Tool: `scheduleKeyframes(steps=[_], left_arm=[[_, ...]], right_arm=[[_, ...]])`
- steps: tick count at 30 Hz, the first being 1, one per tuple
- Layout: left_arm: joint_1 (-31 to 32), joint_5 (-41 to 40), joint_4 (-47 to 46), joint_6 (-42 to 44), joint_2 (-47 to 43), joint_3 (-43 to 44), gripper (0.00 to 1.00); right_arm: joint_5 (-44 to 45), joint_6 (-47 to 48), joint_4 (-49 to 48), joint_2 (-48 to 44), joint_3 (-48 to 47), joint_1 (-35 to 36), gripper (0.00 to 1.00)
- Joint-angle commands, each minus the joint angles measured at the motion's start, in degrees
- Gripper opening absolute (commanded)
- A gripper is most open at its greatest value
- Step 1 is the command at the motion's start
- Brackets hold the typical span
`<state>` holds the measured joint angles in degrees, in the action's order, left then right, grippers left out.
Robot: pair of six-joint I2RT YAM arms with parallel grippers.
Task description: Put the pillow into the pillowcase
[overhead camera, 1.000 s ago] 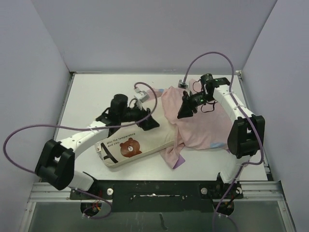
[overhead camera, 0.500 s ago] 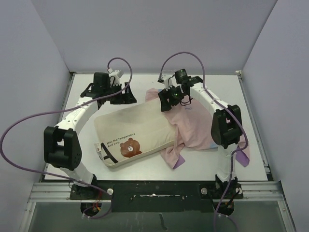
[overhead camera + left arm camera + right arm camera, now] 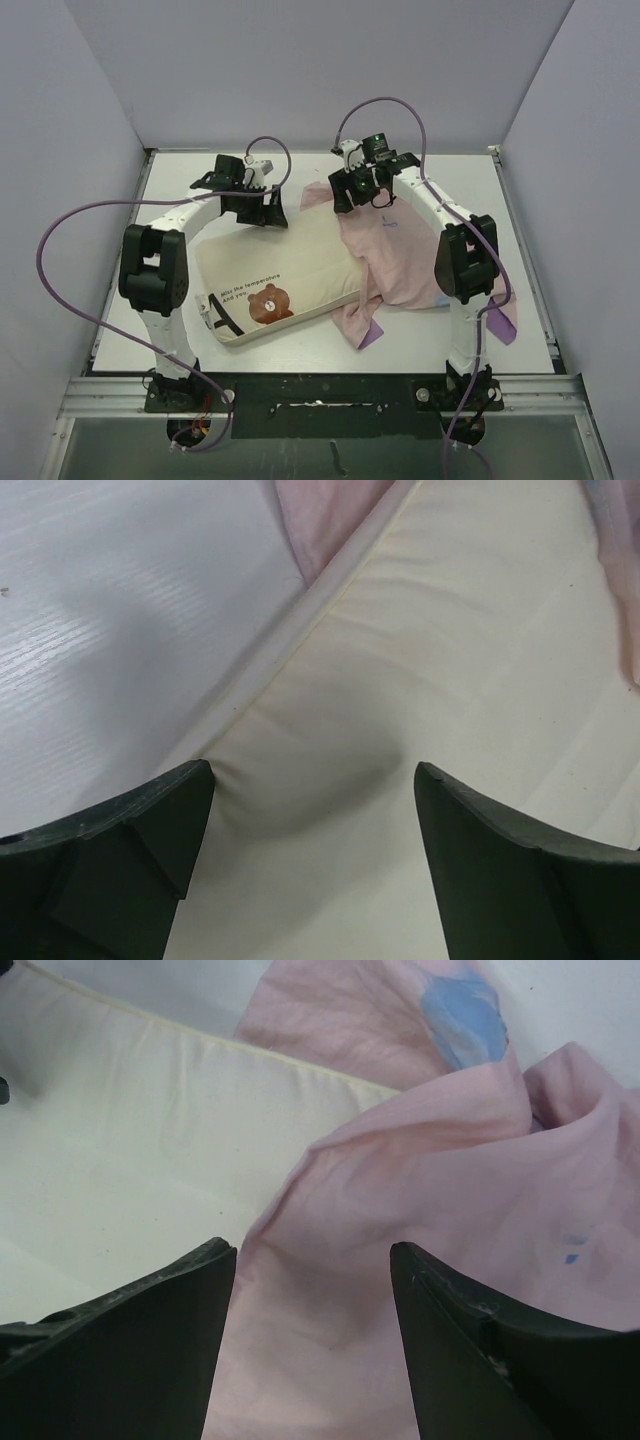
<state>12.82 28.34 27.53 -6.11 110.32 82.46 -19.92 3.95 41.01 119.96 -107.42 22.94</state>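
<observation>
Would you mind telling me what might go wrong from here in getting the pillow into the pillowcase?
The right gripper hangs open over the pillowcase edge where it lies on the pillow; closing could pinch both layers together. The left gripper, open at the pillow's far seam, might catch only a thin fold and slip. Bunched fabric at the near corner may snag.

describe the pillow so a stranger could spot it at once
On the white table, look just left of centre. The pillow is the plump cream rectangle; unlike the thin pink pillowcase draped over its right end, it carries a brown bear face.
</observation>
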Motion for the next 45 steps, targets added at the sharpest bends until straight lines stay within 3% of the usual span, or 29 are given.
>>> scheduleKeyframes(steps=[1,6,9,11,15,18,24,28,34,37,45], left_arm=[[1.1,2.3,-2.3,3.1,2.6,1.5,0.79],[1.6,4.1,-2.7,3.1,4.3,0.5,0.64],[1.8,6.2,-3.7,2.6,4.9,0.1,0.43],[1.8,8.2,-4.6,2.0,5.1,0.0,0.20],[2.0,13.3,-9.5,-0.6,2.2,-0.1,0.02],[3.0,16.8,-20.3,-1.6,-4.8,-3.8,0.00],[5.1,19.8,-44.1,-4.1,-17.0,-13.8,0.00],[5.9,21.5,-53.8,-6.0,-22.9,-18.7,0.00],[8.3,20.9,-56.1,-3.7,-27.5,-23.6,0.00],[8.4,20.0,-56.8,-4.3,-25.6,-24.6,0.00],[10.4,18.9,-57.2,-6.5,-19.8,-20.2,0.00]], right_arm=[[2.7,-0.3,-3.4,2.4,-3.3,0.4,0.63],[4.0,0.4,-4.0,4.5,-3.4,1.0,0.61],[3.7,0.8,-3.8,4.8,-3.2,1.0,0.57],[2.2,1.1,-3.2,4.5,-3.5,1.0,0.40],[-4.9,3.1,-1.6,2.8,-5.7,1.0,0.10],[-13.7,4.8,-0.3,1.0,-8.1,0.9,0.00],[-29.8,4.4,-0.9,-2.0,-10.9,0.8,0.00],[-36.4,1.7,-5.2,-4.6,-9.2,-1.0,0.00],[-37.5,1.7,-5.5,-6.1,-4.6,-4.9,0.00],[-44.1,6.2,-2.7,-7.8,-2.2,-4.7,0.00],[-51.5,8.1,-0.9,-11.2,-4.1,3.2,0.00]])
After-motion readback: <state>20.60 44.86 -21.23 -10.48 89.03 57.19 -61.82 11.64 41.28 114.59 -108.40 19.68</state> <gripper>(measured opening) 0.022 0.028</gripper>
